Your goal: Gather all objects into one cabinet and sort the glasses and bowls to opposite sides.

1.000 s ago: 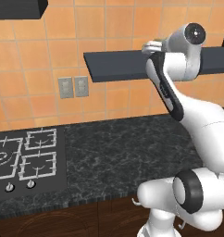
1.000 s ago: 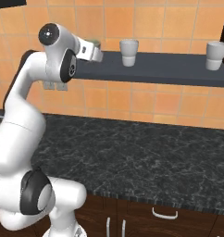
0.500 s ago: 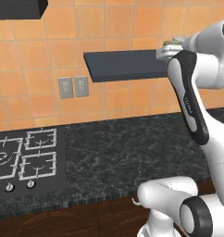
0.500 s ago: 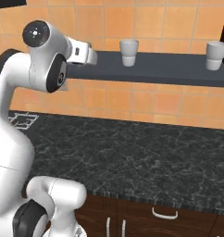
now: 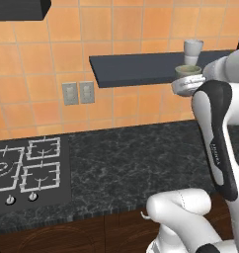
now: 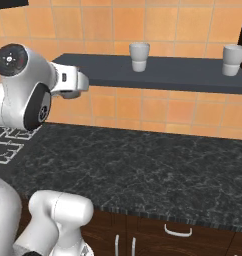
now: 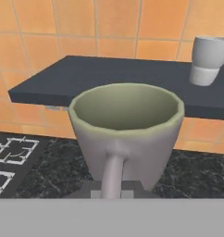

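**Mug carried off the shelf**

The gripper is clenched on the grey-green mug, holding it upright in front of the dark shelf. Since half a second ago the arm has swung back from the shelf toward the base. Two pale cups stand on the shelf, well apart.

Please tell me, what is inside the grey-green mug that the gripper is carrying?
The grey-green mug looks empty: its green inner wall is bare down to where the near rim cuts the view. The very bottom is covered by that rim, so it cannot be seen.
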